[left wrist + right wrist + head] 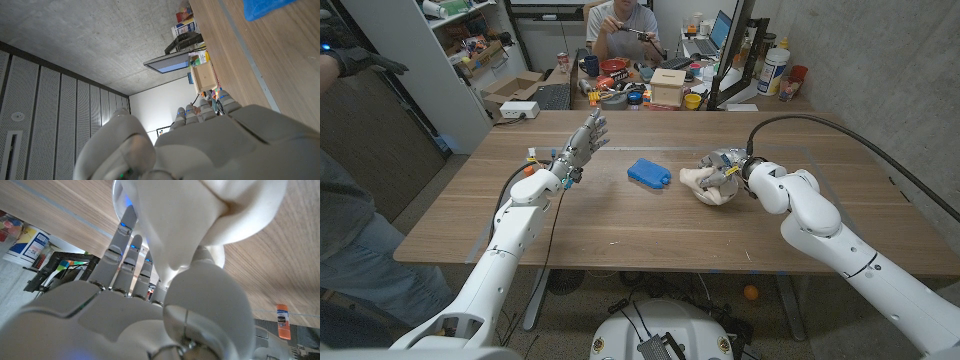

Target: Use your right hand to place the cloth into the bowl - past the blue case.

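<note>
The blue case (647, 173) lies at the table's middle, and its corner shows in the left wrist view (265, 7). To its right stands a pale bowl (718, 193). The cream cloth (699, 177) lies bunched in it, with a fold over the rim on the case's side. My right hand (733, 171) grips the cloth at the bowl's right rim. In the right wrist view its fingers (125, 250) stretch out straight with the cloth between them and the thumb. My left hand (584, 142) is raised over the table's left part, fingers apart and pointing up, holding nothing (215, 135).
Behind the wooden table (620, 225) a cluttered desk (650, 85) carries boxes, cups and a laptop, and a person (625, 25) sits there. Another person (345, 220) stands at the left edge. Shelves (470, 40) stand at the back left.
</note>
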You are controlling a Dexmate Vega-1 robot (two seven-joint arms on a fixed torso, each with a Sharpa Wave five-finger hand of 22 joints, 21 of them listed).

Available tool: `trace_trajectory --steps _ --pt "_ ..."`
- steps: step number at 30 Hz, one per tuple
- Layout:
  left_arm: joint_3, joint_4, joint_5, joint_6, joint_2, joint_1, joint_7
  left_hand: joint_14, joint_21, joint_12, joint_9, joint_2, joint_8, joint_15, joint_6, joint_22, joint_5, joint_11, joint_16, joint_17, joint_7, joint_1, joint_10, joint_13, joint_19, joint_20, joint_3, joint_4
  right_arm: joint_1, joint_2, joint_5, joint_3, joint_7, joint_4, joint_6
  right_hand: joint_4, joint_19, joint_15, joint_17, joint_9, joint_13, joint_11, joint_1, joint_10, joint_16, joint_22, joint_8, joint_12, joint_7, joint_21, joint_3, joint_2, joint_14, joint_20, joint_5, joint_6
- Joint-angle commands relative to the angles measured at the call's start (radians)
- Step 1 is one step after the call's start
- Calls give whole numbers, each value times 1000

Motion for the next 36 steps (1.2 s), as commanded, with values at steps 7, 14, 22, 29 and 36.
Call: trace_trajectory --steps 7,14,22,29,36 --pt "-1 12 -6 -10 0 -5 -11 2 -3 3 3 9 5 1 1 3 0 -1 1 3 -1 7 2 6 3 9 -7 0 42 0 -61 -5 87 -46 22 4 -17 -3 -5 0 -2 4 -20 -19 -2 2 -3 -10 -1 -19 -12 -1 -21 15 8 -3" --pt "-2 13 -7 -12 0 -7 -15 2 -3 3 3 9 4 2 2 3 -1 -1 1 3 0 8 3 6 3 8 -8 0 46 1 -87 7 120 -77 23 6 -23 -10 -7 0 -4 1 -22 -20 1 2 1 -11 -3 -25 -12 3 -19 13 11 6" --pt "-1 17 -7 -13 2 -13 -21 2 -4 3 3 10 4 1 2 3 -1 0 1 3 0 8 2 6 3 8 -10 0 54 2 -123 29 134 -111 33 0 -35 -16 -12 0 -6 -7 -12 -20 2 3 5 -11 -7 -35 -10 3 -23 14 16 16" --pt "-1 16 -6 -12 3 -15 -21 2 -4 3 3 11 3 1 2 3 -1 0 1 3 0 9 2 6 3 8 -11 0 46 14 -140 65 108 -136 24 -2 -37 -19 -14 -1 -8 -14 -9 -15 4 3 5 -9 -11 -39 -10 2 -21 13 19 19" --pt "-3 11 -6 -13 4 -14 -21 2 -4 2 3 12 3 1 2 3 -1 3 0 3 0 10 2 6 3 7 -12 0 -41 58 -19 166 -119 -133 41 -4 -22 -46 -24 1 -14 -29 -4 29 18 5 18 7 -12 -48 -11 10 12 -20 30 55"
